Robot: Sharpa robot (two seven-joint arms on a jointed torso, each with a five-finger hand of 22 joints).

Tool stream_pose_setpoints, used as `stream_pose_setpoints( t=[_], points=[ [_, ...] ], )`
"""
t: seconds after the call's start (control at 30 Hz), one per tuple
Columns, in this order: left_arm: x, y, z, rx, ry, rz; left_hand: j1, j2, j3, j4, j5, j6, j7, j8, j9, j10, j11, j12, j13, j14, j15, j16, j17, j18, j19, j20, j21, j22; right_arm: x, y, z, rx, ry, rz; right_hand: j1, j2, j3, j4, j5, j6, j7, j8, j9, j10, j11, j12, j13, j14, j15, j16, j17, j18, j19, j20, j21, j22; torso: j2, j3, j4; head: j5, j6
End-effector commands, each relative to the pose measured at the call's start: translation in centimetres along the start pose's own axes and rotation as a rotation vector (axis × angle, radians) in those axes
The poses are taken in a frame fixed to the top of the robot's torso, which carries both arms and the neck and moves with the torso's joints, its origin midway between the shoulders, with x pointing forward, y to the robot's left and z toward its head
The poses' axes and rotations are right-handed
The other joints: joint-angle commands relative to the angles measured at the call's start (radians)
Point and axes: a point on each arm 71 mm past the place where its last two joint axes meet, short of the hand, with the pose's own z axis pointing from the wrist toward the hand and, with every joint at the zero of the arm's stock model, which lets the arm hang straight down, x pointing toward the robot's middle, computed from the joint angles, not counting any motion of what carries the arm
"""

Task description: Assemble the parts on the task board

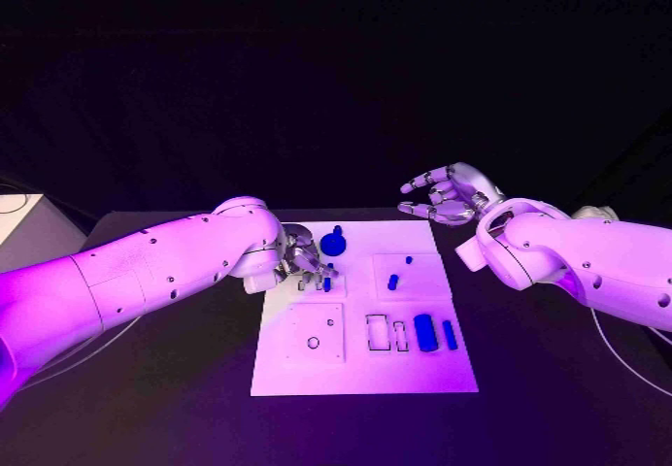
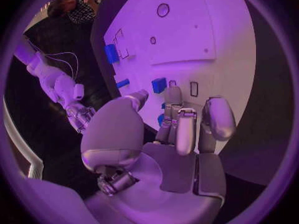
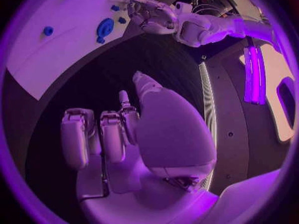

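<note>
Black desk (image 1: 168, 388) carries white task board (image 1: 351, 374). Left hand (image 1: 301, 260) over board's far-left corner, fingers part open above small blue part (image 1: 326, 283), round blue part (image 1: 333, 243) just beside. Right hand (image 1: 446, 197) raised off board, fingers apart, holding nothing; blue blocks (image 1: 424, 332) well apart from both hands.

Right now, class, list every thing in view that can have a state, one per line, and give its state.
Left hand: over the task board's far left part, fingers part open above a small blue part, not gripping it.
Right hand: raised beyond the board, fingers apart, holding nothing.
Task board: flat on the table.
Round blue part: on the board's far edge.
Long blue block: lying on the board, untouched.
</note>
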Motion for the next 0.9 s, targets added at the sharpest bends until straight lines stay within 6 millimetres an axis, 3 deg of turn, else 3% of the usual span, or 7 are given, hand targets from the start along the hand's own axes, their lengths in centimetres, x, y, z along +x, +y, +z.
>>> stream_pose_setpoints(
  t=[0.03, 0.9],
  points=[
    [0.20, -0.13, 0.05, -0.002, 0.028, 0.024, -0.006, 0.002, -0.003, -0.005, 0.000, -0.002, -0.001, 0.006, 0.002, -0.003, -0.003, 0.006, 0.001, 0.074, -0.006, 0.007, 0.188, -0.002, 0.006, 0.002, 0.006, 0.001, 0.06, 0.09, 0.01, -0.007, 0.012, -0.007, -0.009, 0.002, 0.000, 0.007, 0.002, -0.007, 0.000, 0.004, -0.001, -0.005, 0.002, -0.006, 0.115, 0.093, 0.002, -0.003, 0.211, -0.001, 0.057, 0.002, -0.005, 0.178, -0.001, 0.0001, 0.0003, 0.001, -0.003],
    [0.44, 0.06, 0.59, -0.016, 0.056, 0.031, 0.036, 0.012, 0.019, -0.010, 0.000, -0.007, -0.004, 0.014, 0.021, -0.005, -0.006, 0.013, 0.002, 0.076, -0.008, 0.011, 0.193, -0.004, 0.008, 0.001, 0.012, 0.010, 0.29, 0.20, 0.10, -0.007, 0.023, -0.005, -0.011, 0.002, 0.003, 0.010, -0.001, -0.008, 0.000, 0.005, -0.002, -0.003, 0.002, -0.004, 0.116, 0.093, 0.002, -0.002, 0.212, -0.001, 0.057, 0.002, -0.004, 0.179, 0.000, -0.0003, 0.0010, 0.000, -0.013]
  ],
)
